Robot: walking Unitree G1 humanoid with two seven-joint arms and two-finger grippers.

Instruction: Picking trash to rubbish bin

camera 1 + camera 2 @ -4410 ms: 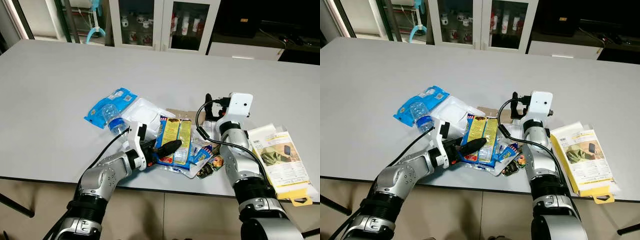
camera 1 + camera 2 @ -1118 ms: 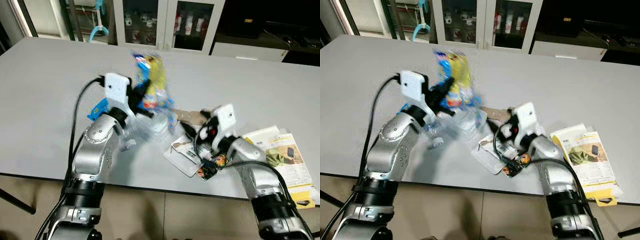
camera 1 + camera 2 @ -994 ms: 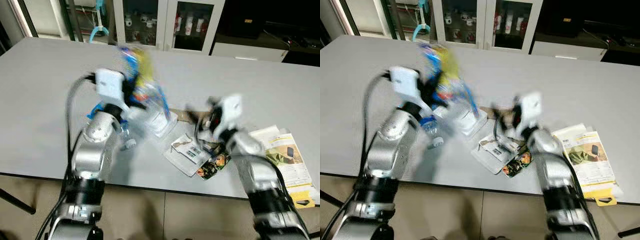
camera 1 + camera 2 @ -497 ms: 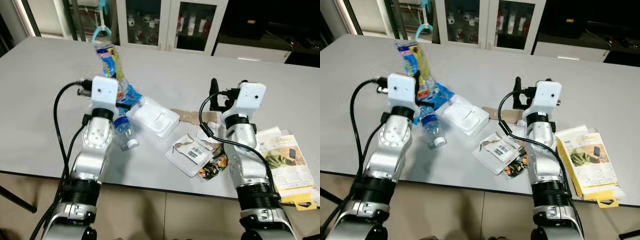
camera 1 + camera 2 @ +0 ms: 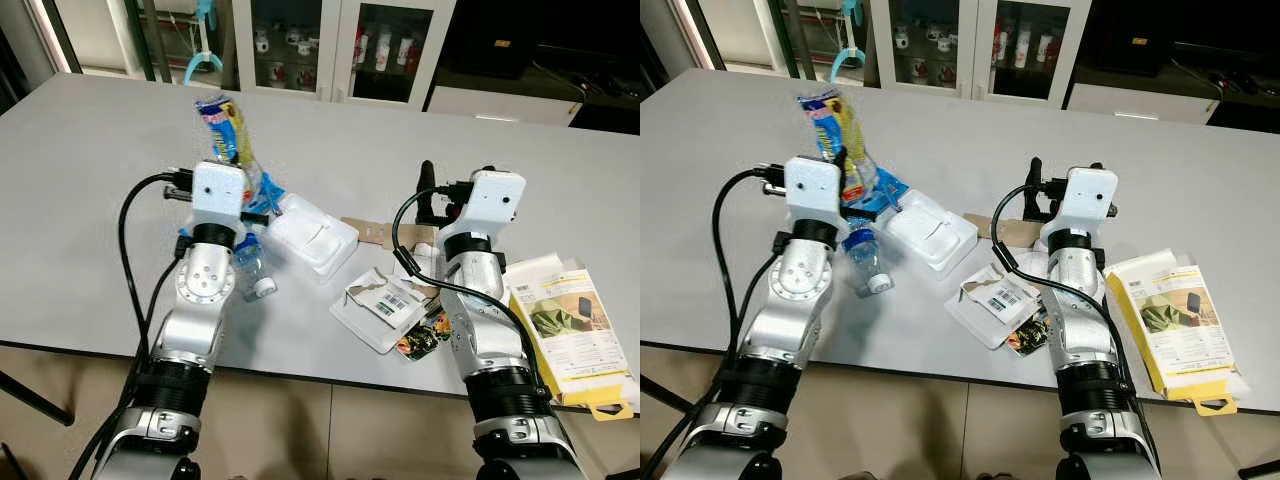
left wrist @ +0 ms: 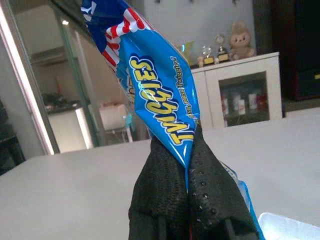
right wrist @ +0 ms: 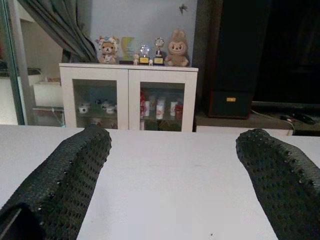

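My left gripper [image 6: 189, 150] is shut on a blue and yellow snack packet [image 5: 228, 128], which it holds upright above the grey table [image 5: 90, 200]. Below that arm lie a clear plastic bottle [image 5: 250, 268], a blue wrapper [image 5: 264, 190] and a white plastic pack [image 5: 313, 233]. A clear packet with a barcode label [image 5: 380, 308] and a small dark wrapper [image 5: 425, 335] lie near the front edge. My right gripper [image 7: 172, 145] is open and empty, raised beside that litter, with its black fingers [image 5: 427, 178] pointing away across the table.
A yellow printed box [image 5: 565, 330] lies at the right front corner of the table. A brown cardboard strip [image 5: 372, 232] lies between the arms. White glass-door cabinets [image 5: 330, 45] stand behind the table's far edge.
The left gripper lifted the snack packet off the pile and now holds it high, shifted to the left. The right gripper rose a little and points level across the table.
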